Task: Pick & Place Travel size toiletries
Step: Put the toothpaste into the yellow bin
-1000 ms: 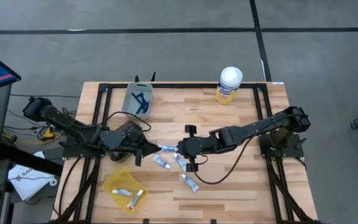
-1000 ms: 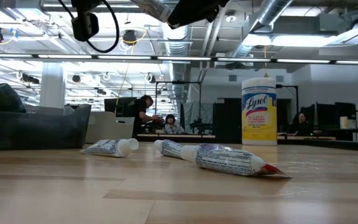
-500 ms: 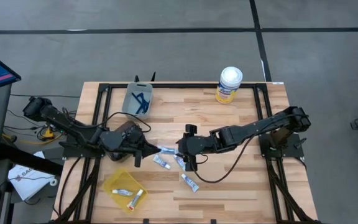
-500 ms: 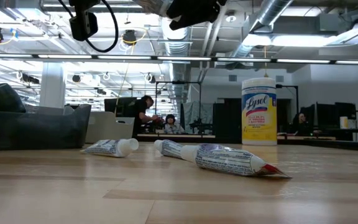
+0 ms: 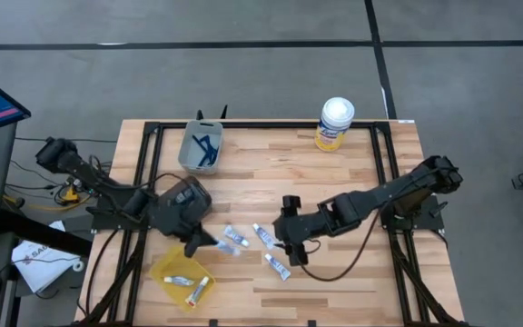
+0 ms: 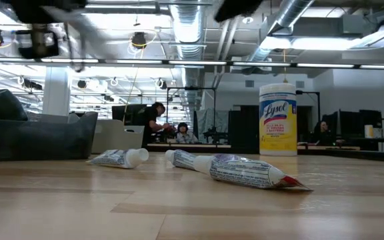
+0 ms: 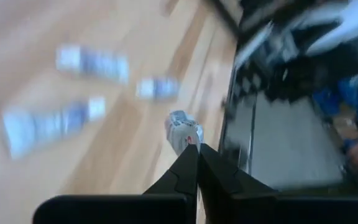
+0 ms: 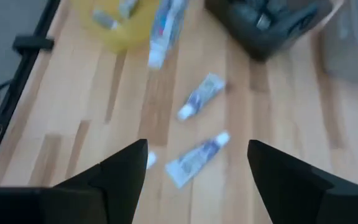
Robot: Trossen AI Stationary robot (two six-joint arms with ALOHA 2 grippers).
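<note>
I held a small white squeeze tube with blue and red print [image 7: 180, 129] by its crimped tail, my left gripper [image 7: 194, 149] pinching it between fingers pressed tightly together. I had taken the flat end because it offered the thinnest, firmest place to clamp. That left the capped body hanging free ahead of the tips. From above, this hand hung over the wooden slat table [image 5: 352, 272], just beside the shallow yellow tray [image 5: 163, 266] at the front left. The tray already held two similar tubes [image 5: 189, 283], so I judged it to be the place for this one as well.

My right gripper [image 8: 197, 144] hovered high near the table's middle with its fingers spread wide and nothing between them. Three loose white tubes [image 5: 263, 236] lay flat on the boards near it. I kept it open there because I judged one of those would be the next pick.

The grey plastic bin [image 5: 187, 154] at the back left held slim dark-blue razors [image 5: 205, 148], kept apart from the tubes. The yellow canister with a white lid [image 5: 335, 123] stood upright at the far edge, well clear of both arms.
</note>
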